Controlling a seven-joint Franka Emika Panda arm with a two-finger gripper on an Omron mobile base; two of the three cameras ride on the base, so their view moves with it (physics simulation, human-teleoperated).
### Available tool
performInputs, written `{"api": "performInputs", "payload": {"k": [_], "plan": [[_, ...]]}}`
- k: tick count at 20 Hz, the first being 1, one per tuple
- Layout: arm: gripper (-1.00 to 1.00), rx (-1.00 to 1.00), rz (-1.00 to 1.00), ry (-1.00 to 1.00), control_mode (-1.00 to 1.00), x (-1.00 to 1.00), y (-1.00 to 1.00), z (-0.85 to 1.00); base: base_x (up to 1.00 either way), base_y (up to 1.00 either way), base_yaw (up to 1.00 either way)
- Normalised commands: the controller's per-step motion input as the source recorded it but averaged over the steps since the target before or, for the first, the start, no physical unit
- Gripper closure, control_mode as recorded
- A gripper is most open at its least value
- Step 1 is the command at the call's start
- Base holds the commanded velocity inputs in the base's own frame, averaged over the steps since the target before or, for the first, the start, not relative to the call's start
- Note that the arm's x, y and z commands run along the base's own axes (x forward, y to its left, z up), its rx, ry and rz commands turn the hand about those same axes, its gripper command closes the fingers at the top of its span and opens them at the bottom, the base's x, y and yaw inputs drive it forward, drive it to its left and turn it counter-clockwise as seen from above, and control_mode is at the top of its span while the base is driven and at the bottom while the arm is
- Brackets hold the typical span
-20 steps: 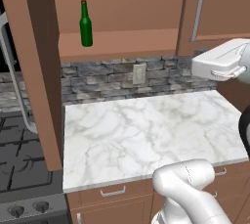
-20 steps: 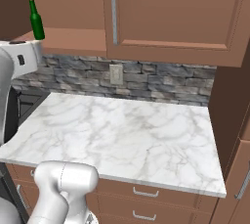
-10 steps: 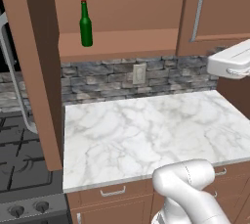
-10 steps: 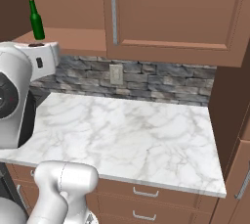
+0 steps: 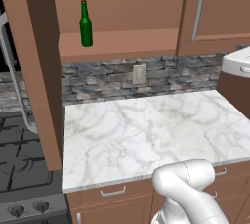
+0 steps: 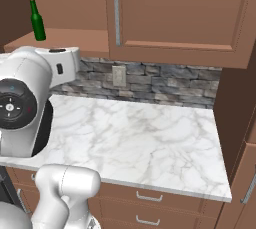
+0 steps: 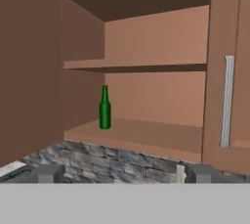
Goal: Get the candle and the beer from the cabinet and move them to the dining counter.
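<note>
The beer (image 5: 86,25), a slim dark green bottle with a red cap, stands upright on the lower shelf of the open cabinet (image 5: 117,47), near its left side. From the other base camera the beer (image 6: 36,20) shows at the top left on the cabinet (image 6: 70,38) shelf. In the hand view the beer (image 7: 104,109) stands well ahead in the cabinet (image 7: 146,137), left of centre. My gripper (image 7: 124,175) is open, its fingertips (image 7: 49,174) wide apart and nothing between them, far back from the bottle. The candle and the dining counter are out of view.
An open cabinet door (image 5: 34,71) juts out on the left, above a stove (image 5: 24,169). A marble worktop (image 5: 146,135) with a stone backsplash (image 5: 112,78) and a wall outlet (image 5: 139,74) lies below. A closed door with a silver handle (image 5: 197,12) is at right.
The arm's white upper part has swung right toward the edge of the left base view and now shows large at the left of the right base view. The beer stays put.
</note>
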Motion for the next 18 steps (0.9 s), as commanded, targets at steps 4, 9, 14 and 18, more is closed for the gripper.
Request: {"api": "performInputs", "payload": {"k": [4,9,14,18], "plan": [[-1.0,-0.02,-0.18,0.0,-1.0,0.31,-0.24,-0.08,0.0,0.0,0.0],[-1.0,0.0,-0.18,0.0,-1.0,0.31,-0.27,-0.11,0.0,0.0,0.0],[-1.0,0.0,-0.11,-0.07,-1.0,0.12,-0.34,-0.2,0.0,0.0,0.0],[-1.0,0.0,-0.06,-0.09,-1.0,0.18,-0.25,-0.19,0.0,0.0,0.0]]}}
